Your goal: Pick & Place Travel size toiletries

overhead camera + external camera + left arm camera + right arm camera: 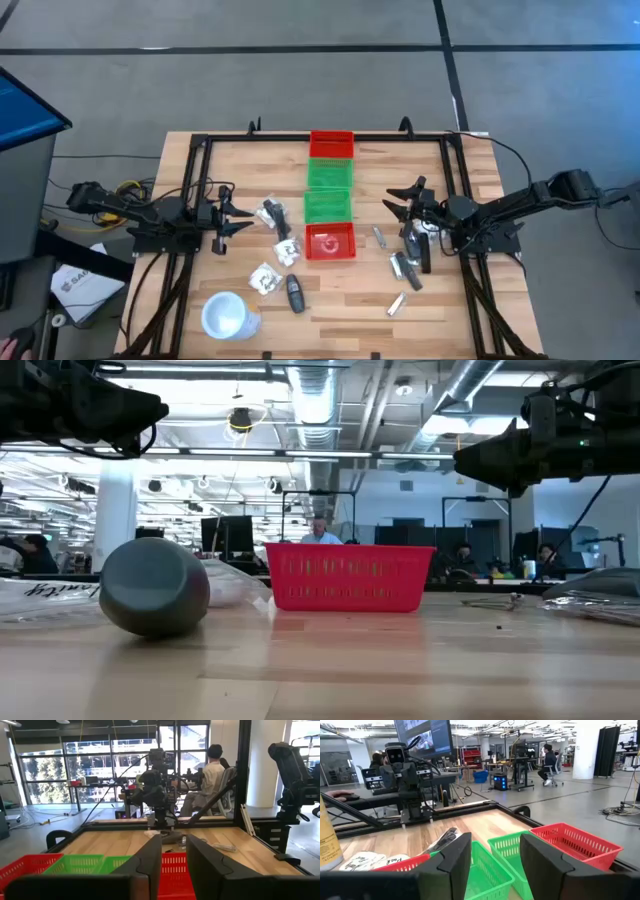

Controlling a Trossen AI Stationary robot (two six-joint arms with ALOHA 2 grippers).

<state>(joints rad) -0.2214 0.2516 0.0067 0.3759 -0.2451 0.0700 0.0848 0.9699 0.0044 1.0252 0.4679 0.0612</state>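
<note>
The travel size toiletries lie loose on the wooden table on both sides of a row of bins. Left of the row are clear packets (pixel 272 213) (pixel 287 250) (pixel 265 280) and a black oblong piece (pixel 296 293). Right of it are slim silver tubes (pixel 380 237) (pixel 396 303) and dark pieces (pixel 405 267). My left gripper (pixel 240 219) (pixel 174 862) hovers left of the packets, pointing level toward the bins, open with a narrow gap. My right gripper (pixel 393 201) (pixel 495 857) hovers right of the bins, facing them, open. Nothing is between either pair of fingers.
Down the table's middle runs a row of bins: red (pixel 332 143), green (pixel 330 172), green (pixel 328 205) and red (pixel 330 242) (pixel 345 578). A white cup (pixel 228 315) (pixel 152 600) stands upright near the front left. A black frame (pixel 200 150) edges the table. People sit in the room beyond.
</note>
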